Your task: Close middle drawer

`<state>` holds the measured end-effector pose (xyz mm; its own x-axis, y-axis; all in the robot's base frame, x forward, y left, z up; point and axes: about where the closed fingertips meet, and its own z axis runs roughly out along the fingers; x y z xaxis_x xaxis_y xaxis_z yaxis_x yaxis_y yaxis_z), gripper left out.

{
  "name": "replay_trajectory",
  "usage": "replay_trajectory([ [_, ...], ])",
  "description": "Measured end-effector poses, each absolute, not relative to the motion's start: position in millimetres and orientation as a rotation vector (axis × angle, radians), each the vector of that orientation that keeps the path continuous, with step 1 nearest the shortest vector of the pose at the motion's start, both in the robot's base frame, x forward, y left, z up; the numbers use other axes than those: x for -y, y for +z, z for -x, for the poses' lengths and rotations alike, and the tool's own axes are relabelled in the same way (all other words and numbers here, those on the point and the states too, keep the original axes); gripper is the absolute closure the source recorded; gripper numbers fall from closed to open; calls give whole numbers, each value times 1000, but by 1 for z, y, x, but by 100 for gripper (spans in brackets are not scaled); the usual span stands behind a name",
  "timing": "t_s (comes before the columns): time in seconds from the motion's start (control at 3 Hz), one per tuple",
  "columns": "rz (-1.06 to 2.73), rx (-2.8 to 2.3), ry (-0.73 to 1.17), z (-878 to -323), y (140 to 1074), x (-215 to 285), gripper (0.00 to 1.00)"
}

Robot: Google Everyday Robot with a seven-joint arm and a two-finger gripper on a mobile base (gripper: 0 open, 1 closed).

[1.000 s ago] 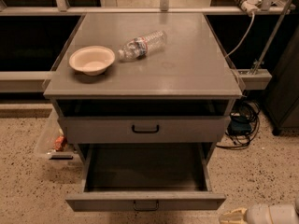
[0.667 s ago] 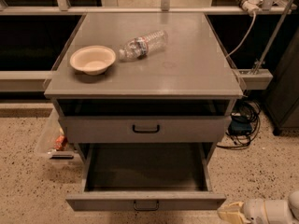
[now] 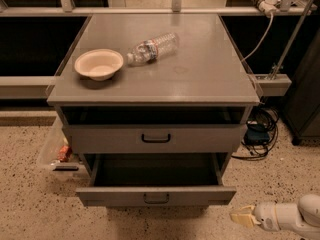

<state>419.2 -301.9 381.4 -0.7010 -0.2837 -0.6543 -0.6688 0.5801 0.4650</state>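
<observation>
The middle drawer (image 3: 156, 196) is a wide grey metal drawer with a low front and a small black loop handle. It stands pulled well out of the cabinet, and its dark inside shows. The top drawer (image 3: 155, 139), with a taller front and a black handle, sits above it. My gripper (image 3: 243, 217) has yellowish fingertips on a white arm (image 3: 290, 217). It is low at the bottom right, just right of and below the open drawer's front right corner, and does not touch it. The lowest drawer is hidden.
A cream bowl (image 3: 99, 64) and a lying plastic bottle (image 3: 152, 48) rest on the cabinet top (image 3: 200, 74). A clear plastic bin (image 3: 57, 151) sits on the speckled floor at the left. Cables and a blue box (image 3: 257, 134) lie at the right, next to a dark cabinet (image 3: 305, 99).
My gripper and arm have moved left and down, further into view at the bottom right, closer to the open drawer's front corner. The drawer has moved partway in.
</observation>
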Motion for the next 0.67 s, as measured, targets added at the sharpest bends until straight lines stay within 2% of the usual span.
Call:
replay_trajectory([
  [0.67,759,-2260,1001,-462,365,278,100],
])
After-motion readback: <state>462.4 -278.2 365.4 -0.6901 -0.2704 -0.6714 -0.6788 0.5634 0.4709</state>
